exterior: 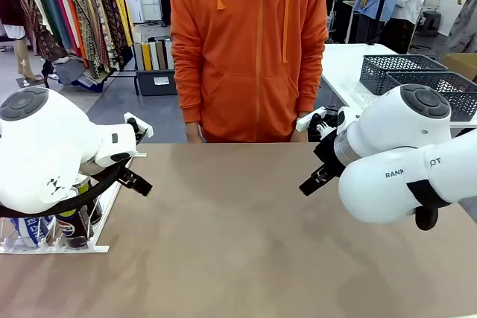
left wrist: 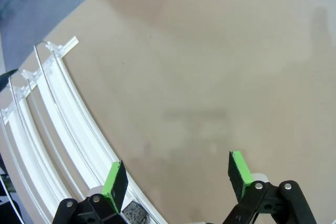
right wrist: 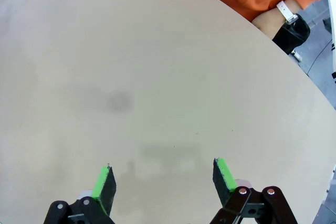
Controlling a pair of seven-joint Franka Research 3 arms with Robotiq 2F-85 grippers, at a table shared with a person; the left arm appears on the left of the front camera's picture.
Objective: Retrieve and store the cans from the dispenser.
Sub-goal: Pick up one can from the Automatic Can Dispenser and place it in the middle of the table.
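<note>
I see a matte tan counter [exterior: 246, 243]. The dispenser [exterior: 56, 249] sits at its left edge, with cans [exterior: 74, 223] at the near lane ends. Left jaws wide beside the rails; right jaws wide above the counter. A person [exterior: 250, 50] stands at the far side, with a clothes rack [exterior: 74, 5] and grey baskets [exterior: 417, 72] behind.

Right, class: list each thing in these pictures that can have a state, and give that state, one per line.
Left gripper: fingers open, nothing between them.
Right gripper: fingers open, nothing between them.
Dispenser: at the left side of the table, far ends of its lanes bare.
Cans: loaded at the dispenser's near end, partly hidden by the left arm.
Person: standing at the far side, hands down by the table edge.
</note>
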